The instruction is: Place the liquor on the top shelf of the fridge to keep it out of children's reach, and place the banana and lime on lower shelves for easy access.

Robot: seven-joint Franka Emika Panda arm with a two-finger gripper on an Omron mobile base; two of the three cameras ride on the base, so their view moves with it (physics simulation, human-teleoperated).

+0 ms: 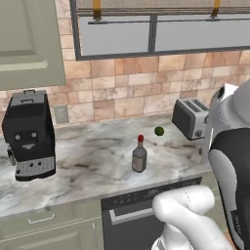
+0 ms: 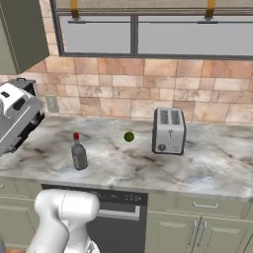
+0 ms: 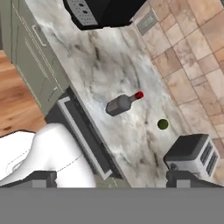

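Looking at step: nothing's been picked up, so this reads as the very start, going for the liquor (image 1: 139, 156) first since it's nearest the front edge of the counter (image 1: 93, 166).
Bottle: standing upright on the marble, red cap up, just above the dishwasher (image 1: 141, 215). Same bottle in the right base view (image 2: 78, 154) and the hand view (image 3: 122, 103), where it looks tipped sideways only because the camera is rolled.
Lime: the lime (image 1: 159, 131) sits further back, between the bottle and the toaster (image 1: 191, 117), apart from both.
Banana: can't spot it anywhere on this stretch of counter.
Fridge: not in frame, so my guess is the base has to drive over once the bottle is in hand.
Gripper: the gripper (image 3: 112, 178) is spread wide with nothing between the fingers; only the two dark tips poke up at the bottom of the hand view.
Arm pose: folded up high and close to the base, hand looking down over the counter from well above, rolled to one side.
Next move: swing the hand down and forward, square it to the bottle's body below the neck, then close. Narrow, tallish bottle, so I'd say a sloppy approach could knock it over.
Other stuff: coffee machine (image 1: 29, 136) off to the left, well clear.
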